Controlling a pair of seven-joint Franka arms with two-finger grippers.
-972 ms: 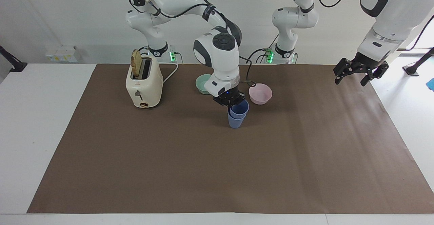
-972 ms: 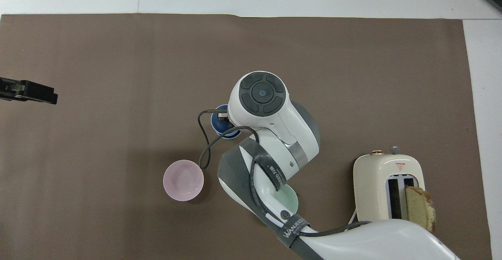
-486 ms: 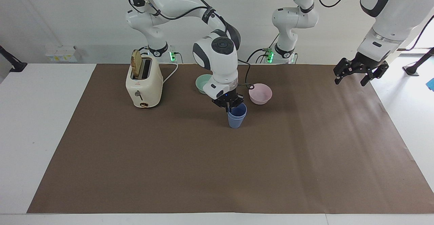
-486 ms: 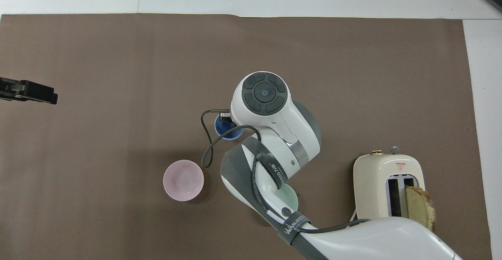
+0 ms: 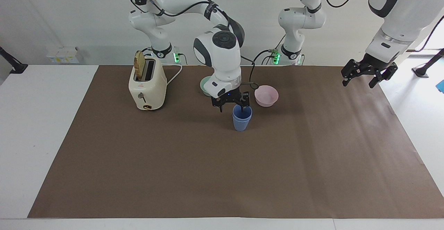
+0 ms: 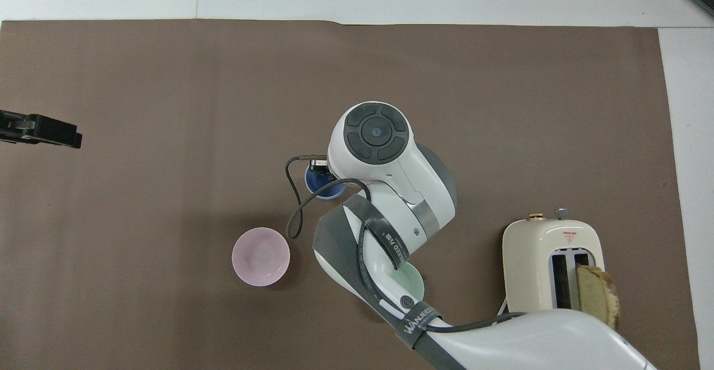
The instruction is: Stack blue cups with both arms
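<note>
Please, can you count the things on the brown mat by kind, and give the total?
Blue cups: 2, one nested in the other
Bowls: 2, pink bowl and mint-green bowl
Toaster: 1
Bread slice in the toaster: 1
Total: 6

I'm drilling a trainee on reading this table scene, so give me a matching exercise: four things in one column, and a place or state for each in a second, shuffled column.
Things:
1. blue cups
2. bread slice
3. right gripper
4. left gripper

Places or states:
A. raised over the left arm's end of the mat
B. nested, standing on the mat
C. open, just above the cups' rim
D. sticking up from the toaster

Pairs: 1-B, 2-D, 3-C, 4-A
</note>
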